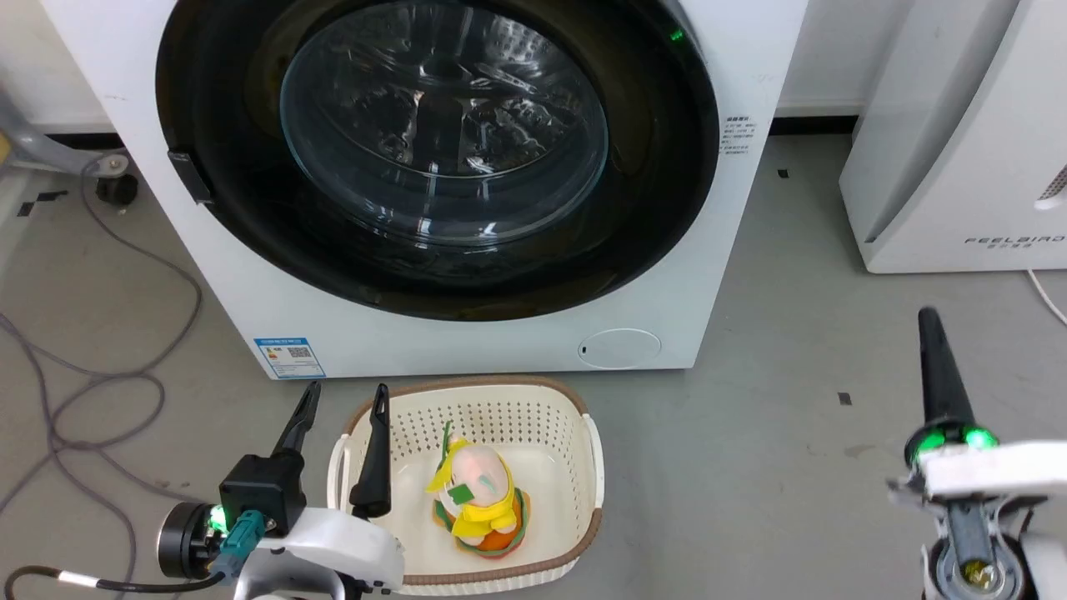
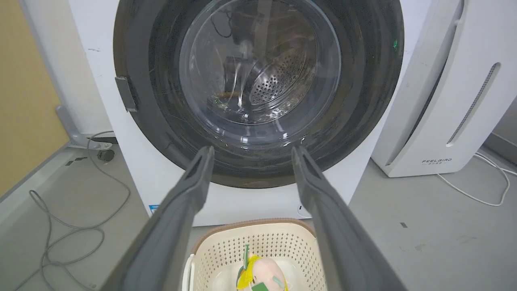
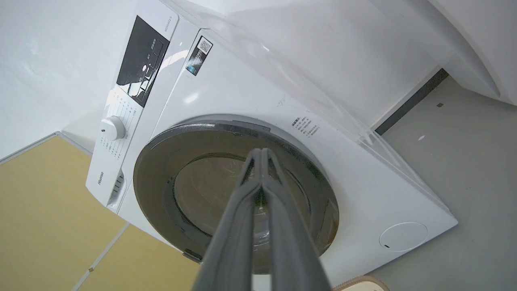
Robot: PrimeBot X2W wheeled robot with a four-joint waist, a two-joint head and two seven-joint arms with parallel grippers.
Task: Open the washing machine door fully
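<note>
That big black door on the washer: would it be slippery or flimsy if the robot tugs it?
Probably slippery: the door is glossy and shows reflections, so the small tab on its rim looks like the likeliest grip. Likely stiff and heavy, given its domed glass bowl; it should swing as one piece, not flex.

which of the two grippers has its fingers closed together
The right gripper: its fingers meet at the tips with nothing between them, while the left gripper has its fingers spread wide apart, pointing at the washing machine door.
</note>
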